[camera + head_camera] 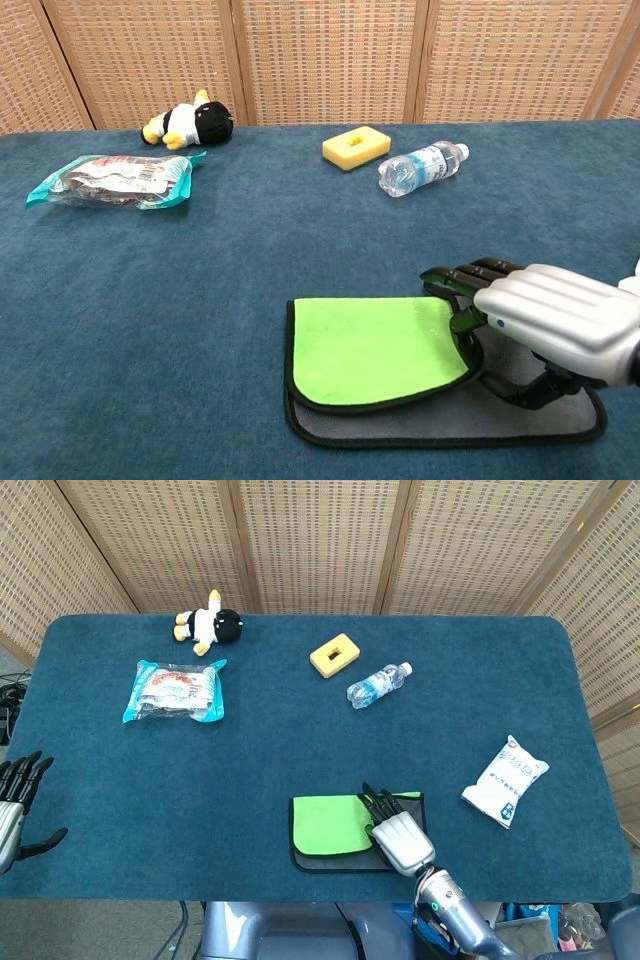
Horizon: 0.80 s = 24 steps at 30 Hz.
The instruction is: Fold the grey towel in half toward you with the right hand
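Gripping the turned-over edge of the grey towel (pixel 440 425), the right robot hand (pixel 545 320) sits low over the near right part of the counter (pixel 300 730). Its dark fingers (pixel 455 278) curl onto the right end of the flap, with the thumb below; the cloth is pinched between them, as far as the chest view shows.

Towel position: near edge of the counter, just right of centre. The far half is turned over toward the robot, bright green underside (pixel 375 345) facing up. Green flap covers the left and middle of the towel; a grey strip shows along the near edge and at the right, under the right robot hand. Flap edges do not line up fully with the grey layer beneath.

Left robot hand (pixel 18 800): at the far left edge of the head view, above the counter's left edge, fingers spread, holding nothing.

Other items, all well apart from the towel:
- plush toy (pixel 210 623), far left
- snack packet (pixel 176 691), teal-edged, in front of the toy
- yellow sponge (pixel 334 655), far centre
- water bottle (pixel 378 684), lying on its side just beside the sponge
- white pouch (pixel 505 780), right side
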Motion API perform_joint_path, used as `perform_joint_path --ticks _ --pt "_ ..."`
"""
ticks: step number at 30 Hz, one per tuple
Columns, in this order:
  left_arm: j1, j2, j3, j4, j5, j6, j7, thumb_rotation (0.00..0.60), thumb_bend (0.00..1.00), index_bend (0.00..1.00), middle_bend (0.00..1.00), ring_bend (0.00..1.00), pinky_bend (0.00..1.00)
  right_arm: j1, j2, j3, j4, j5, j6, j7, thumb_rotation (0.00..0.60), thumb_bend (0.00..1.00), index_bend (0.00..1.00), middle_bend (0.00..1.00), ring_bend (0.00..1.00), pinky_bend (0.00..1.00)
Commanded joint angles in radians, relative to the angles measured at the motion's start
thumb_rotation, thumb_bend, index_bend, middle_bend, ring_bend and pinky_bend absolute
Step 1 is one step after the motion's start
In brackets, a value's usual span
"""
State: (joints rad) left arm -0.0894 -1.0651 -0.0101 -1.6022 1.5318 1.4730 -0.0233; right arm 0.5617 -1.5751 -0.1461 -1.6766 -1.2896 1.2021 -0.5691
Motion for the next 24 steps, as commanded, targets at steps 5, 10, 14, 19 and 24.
perform_joint_path --ticks 5,10,14,19,24 --pt "0.000 -0.001 0.000 -0.001 0.000 0.000 0.003 0.600 0.21 0.00 0.00 0.00 0.00 -0.030 0.014 -0.016 0.006 -0.037 -0.004 0.019 0.600 0.59 0.63 0.00 0.00 0.00" --pt "0.001 -0.002 0.000 -0.002 0.001 0.001 0.005 0.600 0.21 0.00 0.00 0.00 0.00 -0.047 0.015 -0.017 0.013 -0.062 -0.007 0.020 0.600 0.59 0.63 0.00 0.00 0.00" --pt "0.001 -0.001 0.000 -0.001 0.000 0.001 0.004 0.600 0.21 0.00 0.00 0.00 0.00 -0.059 0.012 -0.014 0.017 -0.071 -0.013 0.019 0.600 0.59 0.63 0.00 0.00 0.00" --pt "0.001 -0.002 -0.001 -0.001 -0.002 0.000 0.004 0.600 0.21 0.00 0.00 0.00 0.00 -0.070 0.010 -0.007 0.023 -0.081 -0.020 0.016 0.600 0.59 0.61 0.00 0.00 0.00" --pt "0.002 -0.001 -0.001 0.000 -0.002 0.002 0.003 0.600 0.21 0.00 0.00 0.00 0.00 -0.073 0.016 -0.003 0.020 -0.077 -0.045 0.016 0.600 0.49 0.11 0.00 0.00 0.00"
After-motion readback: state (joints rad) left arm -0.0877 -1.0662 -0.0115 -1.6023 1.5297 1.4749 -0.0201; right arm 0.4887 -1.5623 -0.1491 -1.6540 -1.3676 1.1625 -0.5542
